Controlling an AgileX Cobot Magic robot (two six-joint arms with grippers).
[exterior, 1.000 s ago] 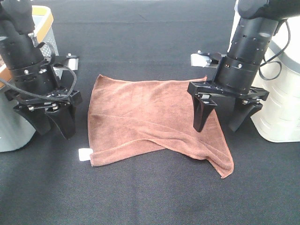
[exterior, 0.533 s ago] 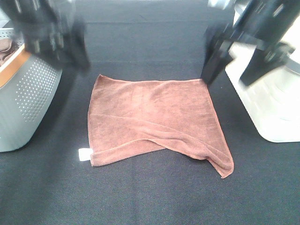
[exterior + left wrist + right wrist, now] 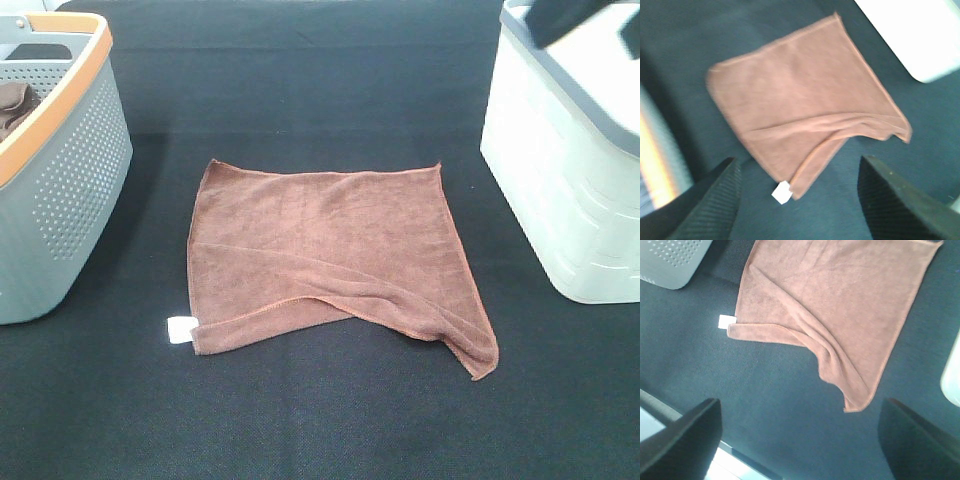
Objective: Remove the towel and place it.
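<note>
The towel [image 3: 320,250] is rust-brown and lies spread on the black table, with its near right corner folded and rumpled. A small white tag [image 3: 182,329] sticks out at its near left corner. The left gripper is out of the exterior view; the right gripper's dark fingers show at the top right edge. My left gripper [image 3: 799,161] hangs high above the towel [image 3: 800,100], open and holding nothing. The right gripper [image 3: 801,402] is also high over the towel [image 3: 840,295], open and holding nothing.
A grey perforated basket [image 3: 60,170] with an orange rim stands at the left, with a dark brown cloth [image 3: 12,105] inside it. A white bin [image 3: 570,200] with a grey rim stands at the right.
Both arms have risen from beside the towel, and the left one has left the exterior view. The towel has stayed where it was.
</note>
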